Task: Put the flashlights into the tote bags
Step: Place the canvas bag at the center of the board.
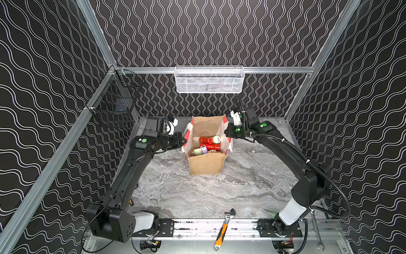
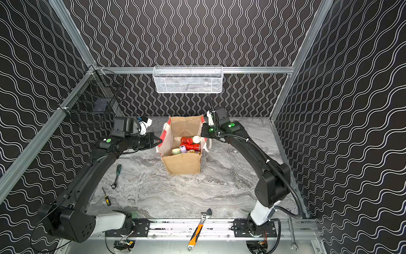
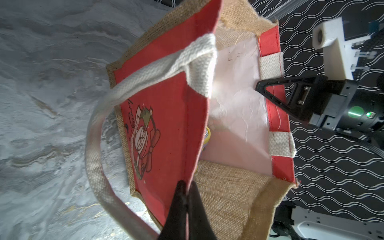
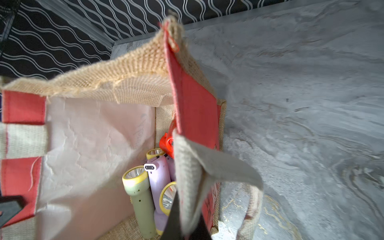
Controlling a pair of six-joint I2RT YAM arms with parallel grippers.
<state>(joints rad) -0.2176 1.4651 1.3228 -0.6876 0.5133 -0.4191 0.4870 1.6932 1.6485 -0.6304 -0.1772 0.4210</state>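
Left gripper [image 1: 183,140] is clamped on the bag [image 1: 207,163] at the side wall nearest it. The left wrist view shows its jaws pressed together over the red rim [image 3: 197,116]. Right gripper [image 1: 226,132] is clamped on the opposite wall, pinching rim and white strap [image 4: 191,176] as one. The bag stands between the two, mouth spread.

Table [image 1: 219,193]: bare marble on all sides of both grippers. No flashlight shows loose on it in either top view. Judgement: loading looks finished or close to it, and the step in hand is holding or squaring the bag.

Bag: upright, base on the table. The walls are soft jute and the wall away from the arm bases bows. Pull should be equal and outward on both sides, low and slow, so the base neither lifts nor tips. Uneven pull would skew the mouth.

Flashlights [image 1: 209,144]: red, lilac and pale green, piled at the bottom, below and between the fingertips. They sit well under the rim. Spill risk is judged low unless the bag tips.

Clearance: nothing hangs over the mouth above the grippers. A wrench [image 1: 224,228] lies well apart, back toward the arm bases, and is no obstruction. The strap's loop hangs outside the wall just beside the right gripper, so a snag on release is possible.
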